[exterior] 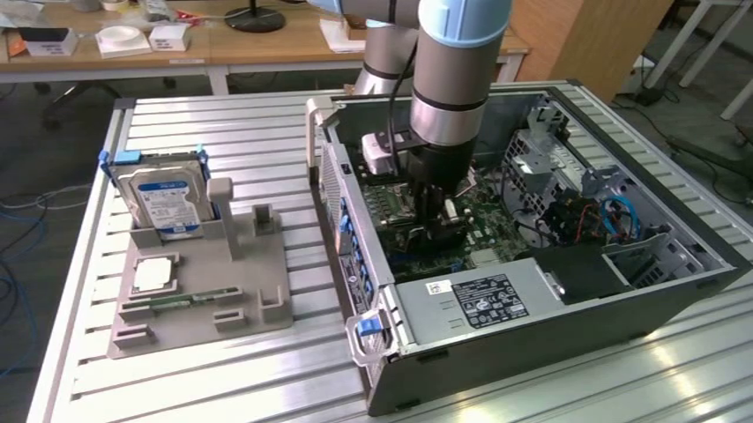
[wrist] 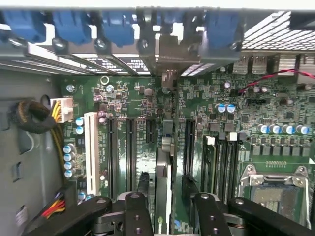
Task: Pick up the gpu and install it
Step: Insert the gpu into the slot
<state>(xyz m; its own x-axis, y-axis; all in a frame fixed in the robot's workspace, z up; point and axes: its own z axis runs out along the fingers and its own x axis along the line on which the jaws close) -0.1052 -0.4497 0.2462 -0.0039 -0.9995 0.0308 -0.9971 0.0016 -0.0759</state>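
Observation:
The gpu (wrist: 165, 162) shows edge-on in the wrist view as a thin dark card. It stands upright along a motherboard slot, and its metal bracket (wrist: 169, 56) meets the case's rear wall. My gripper (wrist: 166, 181) straddles the card, fingers (wrist: 143, 179) spread, with a narrow gap on each side. In the exterior view my gripper (exterior: 433, 231) reaches down inside the open computer case (exterior: 353, 220), low over the green motherboard (exterior: 495, 229), and hides the card.
Empty black slots (wrist: 130, 147) run beside the card, with the processor socket (wrist: 273, 191) close by. Outside the case, a grey holder (exterior: 200, 282) carries the silver hard drive (exterior: 167, 201), a processor chip (exterior: 153, 275) and a green memory stick (exterior: 176, 302). The power supply (exterior: 495, 300) sits at the case's near end.

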